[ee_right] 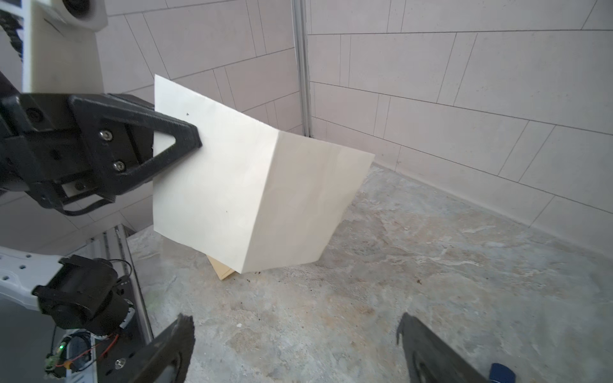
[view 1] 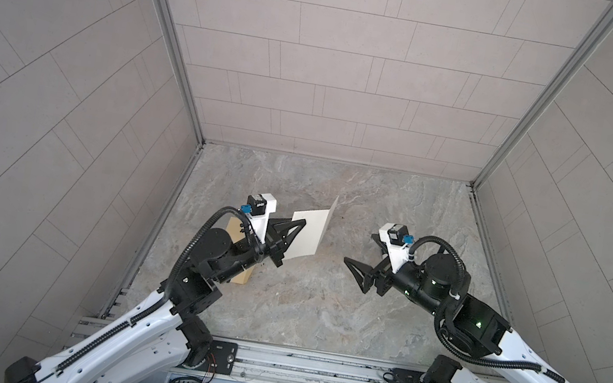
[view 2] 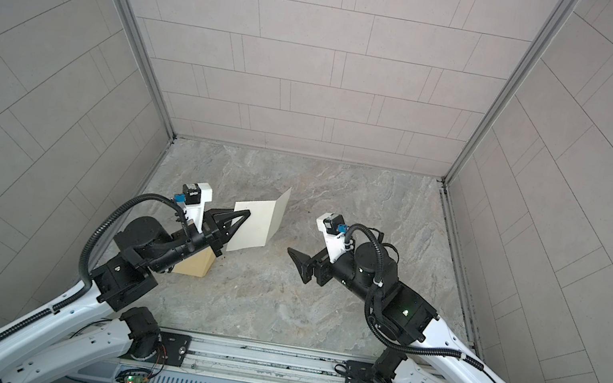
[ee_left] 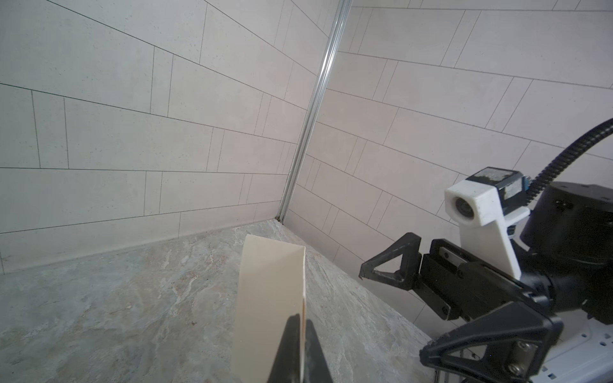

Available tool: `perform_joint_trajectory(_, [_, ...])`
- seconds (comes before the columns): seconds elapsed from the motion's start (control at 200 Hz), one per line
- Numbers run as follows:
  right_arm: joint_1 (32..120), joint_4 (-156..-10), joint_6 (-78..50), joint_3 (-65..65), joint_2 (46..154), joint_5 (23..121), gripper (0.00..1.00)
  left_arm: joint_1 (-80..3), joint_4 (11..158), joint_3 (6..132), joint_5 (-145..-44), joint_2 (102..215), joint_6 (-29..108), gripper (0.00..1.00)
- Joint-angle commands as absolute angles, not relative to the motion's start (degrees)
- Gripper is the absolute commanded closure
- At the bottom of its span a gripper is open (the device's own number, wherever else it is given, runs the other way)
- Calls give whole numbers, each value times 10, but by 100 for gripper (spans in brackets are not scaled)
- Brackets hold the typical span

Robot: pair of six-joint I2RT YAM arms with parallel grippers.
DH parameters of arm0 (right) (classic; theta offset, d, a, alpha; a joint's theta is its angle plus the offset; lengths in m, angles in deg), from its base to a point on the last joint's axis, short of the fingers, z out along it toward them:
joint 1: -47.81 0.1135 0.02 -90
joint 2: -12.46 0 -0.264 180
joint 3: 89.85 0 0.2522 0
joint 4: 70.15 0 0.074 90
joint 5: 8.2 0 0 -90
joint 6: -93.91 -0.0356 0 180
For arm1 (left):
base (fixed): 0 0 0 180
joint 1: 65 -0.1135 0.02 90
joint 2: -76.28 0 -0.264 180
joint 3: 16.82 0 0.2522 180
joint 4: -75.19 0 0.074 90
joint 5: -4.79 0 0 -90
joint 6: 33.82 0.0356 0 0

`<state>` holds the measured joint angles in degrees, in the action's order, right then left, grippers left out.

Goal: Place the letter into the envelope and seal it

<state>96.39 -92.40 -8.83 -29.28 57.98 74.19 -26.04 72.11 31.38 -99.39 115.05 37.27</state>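
Left gripper (ee_right: 194, 142) is clamped on one edge of the letter (ee_right: 248, 185), holding it off the marbled tabletop (view 1: 319, 308). The sheet is creased, and the far half flares away from the jaws, unsupported. Right gripper (ee_right: 292, 335) is spread wide and empty, well apart from the paper. Envelope (view 2: 195, 264) lies flat under your left arm, mostly hidden, just below the letter's lower corner.

Risks, as I read it:
- A single-edge pinch lets the sheet pivot or slip.
- The open fold will likely snag on the envelope mouth.
- Lowering the left arm could shove the envelope.

Can't tell whether the flap is open.
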Motion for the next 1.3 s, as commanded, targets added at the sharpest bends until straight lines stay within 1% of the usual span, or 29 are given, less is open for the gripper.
perform_joint_trajectory(0.0, [962,-841,-156,-300,590,696,4,-264,673,305,-1008,1147,342,100])
perform_joint_trajectory(0.125, [962,-813,-178,-299,610,676,5,-264,644,298,-1018,1156,326,100])
perform_joint_trajectory(0.41, [963,-751,-208,-307,635,664,9,-264,585,286,-1049,1181,306,100])
perform_joint_trajectory(0.685, [958,-721,-215,-296,672,662,19,-264,565,284,-1064,1178,302,100])
perform_joint_trajectory(0.856, [954,-680,-233,-288,702,628,34,-263,542,276,-1071,1177,289,100])
perform_joint_trajectory(0.941, [953,-671,-240,-280,718,609,51,-264,540,274,-1073,1174,287,100])
perform_joint_trajectory(1.026, [953,-648,-249,-283,724,593,65,-264,542,272,-1071,1169,288,100])
perform_joint_trajectory(1.111, [953,-627,-252,-290,726,582,75,-264,549,269,-1071,1163,290,100])
perform_joint_trajectory(1.296, [953,-612,-252,-296,729,571,93,-264,570,262,-1068,1149,302,100])
